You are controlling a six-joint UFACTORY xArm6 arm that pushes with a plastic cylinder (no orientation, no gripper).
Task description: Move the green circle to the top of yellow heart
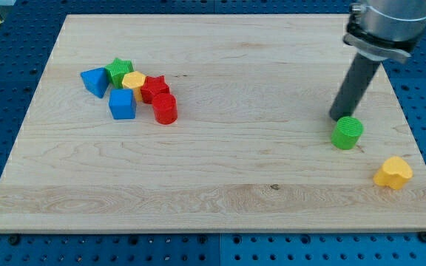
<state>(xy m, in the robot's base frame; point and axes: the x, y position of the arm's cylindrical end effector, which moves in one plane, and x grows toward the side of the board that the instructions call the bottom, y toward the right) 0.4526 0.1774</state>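
Camera view, described from the view's bottom edge upward. Lowest, near the wooden board's (198, 199) right corner, sits the yellow heart (393, 172). Above it and a little toward the view's left stands the green circle (347, 133), near the heart but not touching it. My tip (338, 117) rests just behind the circle, at its upper left edge, seemingly in contact. I carry no grasping hand, only a bare rod, so nothing is held.

Well apart, toward the view's upper left, lies a cluster: red cylinder (165, 108), blue cube (122, 104), red star (153, 87), a small yellow block (133, 80), blue triangle (95, 80), green star (118, 71).

I judge the pushing step nearly complete. Next, a short nudge toward the view's right should set the circle directly above the heart.
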